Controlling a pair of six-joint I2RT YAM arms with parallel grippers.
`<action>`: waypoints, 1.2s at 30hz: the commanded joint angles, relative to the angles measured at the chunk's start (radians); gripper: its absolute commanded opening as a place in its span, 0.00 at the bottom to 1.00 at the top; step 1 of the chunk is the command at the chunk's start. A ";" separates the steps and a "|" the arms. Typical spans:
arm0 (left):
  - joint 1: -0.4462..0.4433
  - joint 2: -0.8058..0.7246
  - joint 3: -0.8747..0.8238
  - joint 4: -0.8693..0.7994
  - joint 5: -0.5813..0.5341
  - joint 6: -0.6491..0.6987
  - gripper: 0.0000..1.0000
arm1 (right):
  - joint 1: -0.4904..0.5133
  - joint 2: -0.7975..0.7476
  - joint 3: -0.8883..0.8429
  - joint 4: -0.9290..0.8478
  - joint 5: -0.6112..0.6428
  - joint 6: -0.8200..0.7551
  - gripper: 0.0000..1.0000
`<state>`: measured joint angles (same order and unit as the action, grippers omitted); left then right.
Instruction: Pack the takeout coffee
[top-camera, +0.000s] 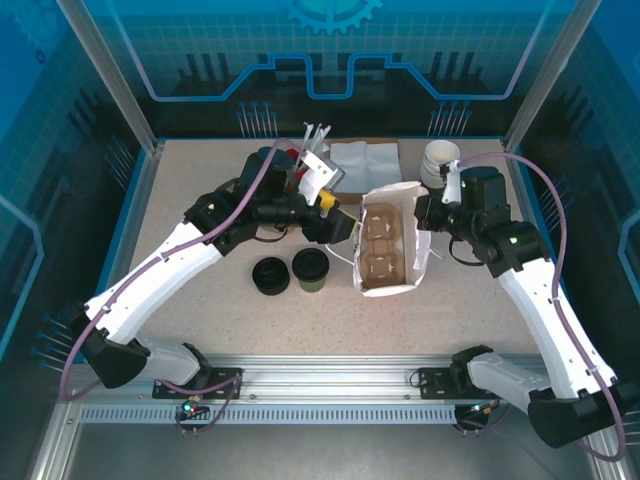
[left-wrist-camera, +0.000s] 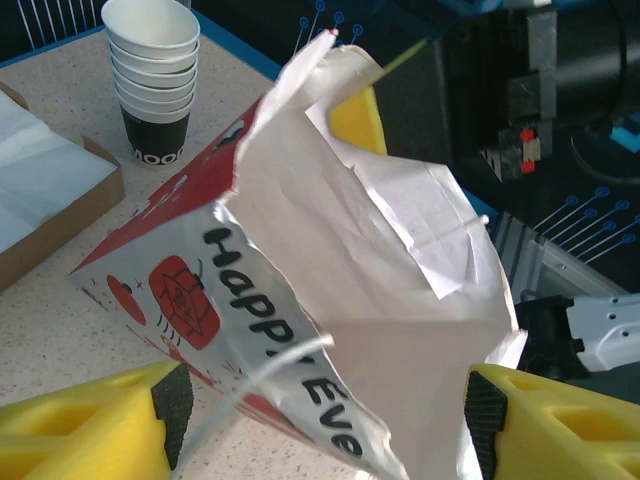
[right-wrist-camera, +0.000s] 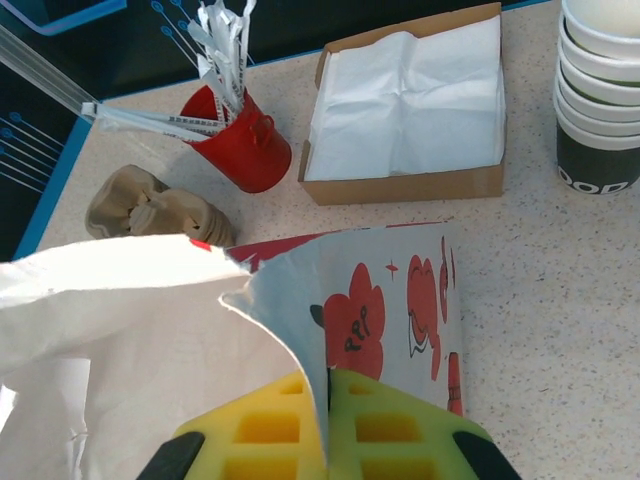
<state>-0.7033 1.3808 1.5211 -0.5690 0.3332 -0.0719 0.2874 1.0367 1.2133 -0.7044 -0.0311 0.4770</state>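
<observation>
The coffee stood on the counter, just beside a black ring and left of the bag, outside it. The left fingers were spread apart at the bag's left side, holding nothing. The right fingers were pinched on its right wall. Behind were a cup stack and a napkin box.
</observation>
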 joint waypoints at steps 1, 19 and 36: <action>-0.024 -0.020 0.005 0.017 -0.012 -0.065 0.73 | 0.017 -0.040 -0.025 0.062 0.021 0.058 0.00; -0.240 0.263 0.242 -0.156 -0.319 -0.400 0.44 | 0.056 -0.146 -0.104 0.023 0.140 0.359 0.00; -0.348 0.508 0.408 -0.381 -0.599 -0.409 0.44 | 0.079 -0.165 -0.144 0.013 0.196 0.472 0.00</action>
<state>-1.0290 1.8568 1.8851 -0.8749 -0.1894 -0.4728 0.3546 0.8894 1.0836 -0.6968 0.1371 0.9092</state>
